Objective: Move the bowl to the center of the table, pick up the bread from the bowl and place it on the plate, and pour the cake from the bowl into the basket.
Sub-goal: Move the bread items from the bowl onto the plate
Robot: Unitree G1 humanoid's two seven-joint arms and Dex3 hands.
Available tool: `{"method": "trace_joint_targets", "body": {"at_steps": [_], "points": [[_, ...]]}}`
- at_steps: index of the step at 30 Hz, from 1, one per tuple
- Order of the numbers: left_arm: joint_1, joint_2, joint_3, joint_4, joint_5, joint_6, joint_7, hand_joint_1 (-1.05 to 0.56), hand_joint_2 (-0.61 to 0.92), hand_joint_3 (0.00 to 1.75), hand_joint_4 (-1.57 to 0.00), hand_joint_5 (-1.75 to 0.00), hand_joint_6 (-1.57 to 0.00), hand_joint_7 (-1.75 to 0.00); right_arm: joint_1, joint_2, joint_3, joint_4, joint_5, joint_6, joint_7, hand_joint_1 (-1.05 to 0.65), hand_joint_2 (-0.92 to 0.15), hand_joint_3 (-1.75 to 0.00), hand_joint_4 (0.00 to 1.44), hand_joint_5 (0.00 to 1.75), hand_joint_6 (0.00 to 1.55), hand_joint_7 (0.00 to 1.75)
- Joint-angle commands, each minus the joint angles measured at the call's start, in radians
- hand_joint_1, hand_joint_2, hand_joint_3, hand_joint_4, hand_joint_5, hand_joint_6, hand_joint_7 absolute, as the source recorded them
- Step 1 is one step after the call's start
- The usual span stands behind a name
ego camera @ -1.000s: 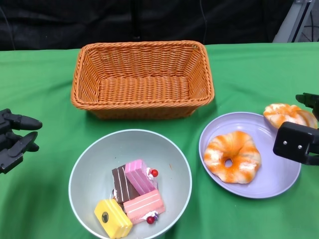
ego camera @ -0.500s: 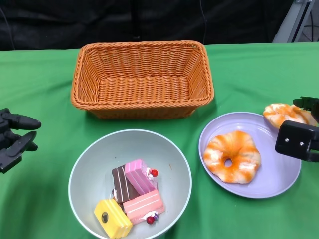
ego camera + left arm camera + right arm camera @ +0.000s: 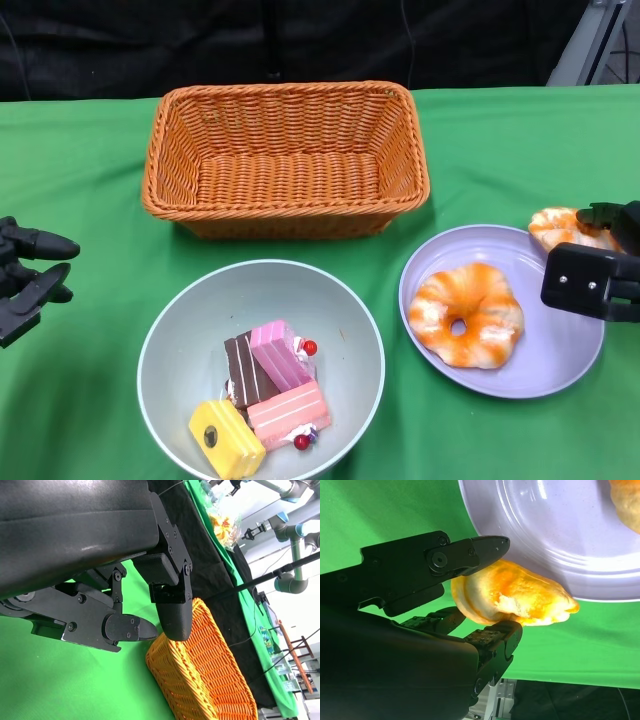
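Right hand open around a bread piece at the plate rim — plain from the wrist, half-hidden from above — left hand closed, holding nothing.

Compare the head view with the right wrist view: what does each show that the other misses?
Only the head view shows the orange basket, the bowl with its cake pieces, the whole ring-shaped bread lying on the plate, and the left hand, holding nothing, at the table's left side. Only the right wrist view shows how the open fingers stand on two sides of the second bread piece, just off the plate's rim. Both show the purple plate, the right hand and the bread piece it reaches for.
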Motion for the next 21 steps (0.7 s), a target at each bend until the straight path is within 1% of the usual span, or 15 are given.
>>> {"method": "trace_joint_targets", "body": {"at_steps": [1,3,5,8,10,13,14,15,16,21], "points": [[0.007,0.024,0.007,0.009,0.001,-0.013,0.004,-0.08,0.92,0.29,-0.81,-1.14,-0.88,-0.79,-0.009,0.017,0.004,0.035,0.013,-0.005,-0.023,-0.56,-0.92,-0.12,0.70,0.08,0.49,0.04],[0.008,0.022,0.008,0.005,-0.003,-0.008,0.003,-0.08,0.92,0.29,-0.82,-1.14,-0.89,-0.79,-0.009,0.023,0.003,0.047,0.016,-0.009,-0.036,-0.51,-0.92,-0.10,0.76,0.09,0.54,0.05],[0.009,0.023,0.008,0.004,-0.004,-0.006,0.001,-0.08,0.92,0.29,-0.82,-1.14,-0.89,-0.79,-0.009,0.029,0.004,0.053,0.016,-0.005,-0.048,-0.49,-0.92,-0.08,0.79,0.08,0.56,0.05],[0.008,0.025,0.007,0.009,-0.003,-0.013,-0.002,-0.08,0.92,0.29,-0.81,-1.14,-0.88,-0.78,-0.003,0.036,0.006,0.061,0.013,-0.008,-0.094,-0.40,-0.92,-0.04,0.89,0.07,0.69,0.05],[0.007,0.027,0.006,0.011,0.001,-0.017,0.001,-0.08,0.92,0.29,-0.81,-1.14,-0.88,-0.78,0.000,0.039,0.009,0.068,0.010,-0.015,-0.127,-0.33,-0.91,-0.01,0.98,0.07,0.77,0.05],[0.007,0.028,0.004,0.012,0.005,-0.019,0.003,-0.09,0.92,0.29,-0.82,-1.14,-0.88,-0.78,0.004,0.043,0.015,0.071,0.006,-0.020,-0.171,-0.24,-0.92,-0.01,1.11,0.12,0.86,0.06],[0.007,0.028,0.004,0.012,0.005,-0.020,0.004,-0.10,0.92,0.29,-0.82,-1.13,-0.88,-0.78,0.007,0.044,0.016,0.072,0.006,-0.030,-0.191,-0.23,-0.92,-0.01,1.14,0.14,0.89,0.06],[0.008,0.027,0.004,0.012,0.007,-0.020,0.007,-0.09,0.92,0.29,-0.82,-1.13,-0.88,-0.78,0.009,0.043,0.019,0.074,0.002,-0.038,-0.212,-0.21,-0.91,0.00,1.15,0.16,0.93,0.07],[0.008,0.027,0.003,0.012,0.008,-0.019,0.010,-0.09,0.92,0.29,-0.82,-1.13,-0.88,-0.78,0.010,0.043,0.022,0.077,0.000,-0.044,-0.226,-0.21,-0.91,0.00,1.13,0.16,0.96,0.07],[0.008,0.026,0.005,0.014,0.003,-0.025,0.002,-0.08,0.92,0.29,-0.82,-1.13,-0.88,-0.78,0.013,0.041,0.043,0.093,-0.016,-0.065,-0.303,-0.23,-0.88,0.00,1.10,0.16,1.04,0.07]]}}
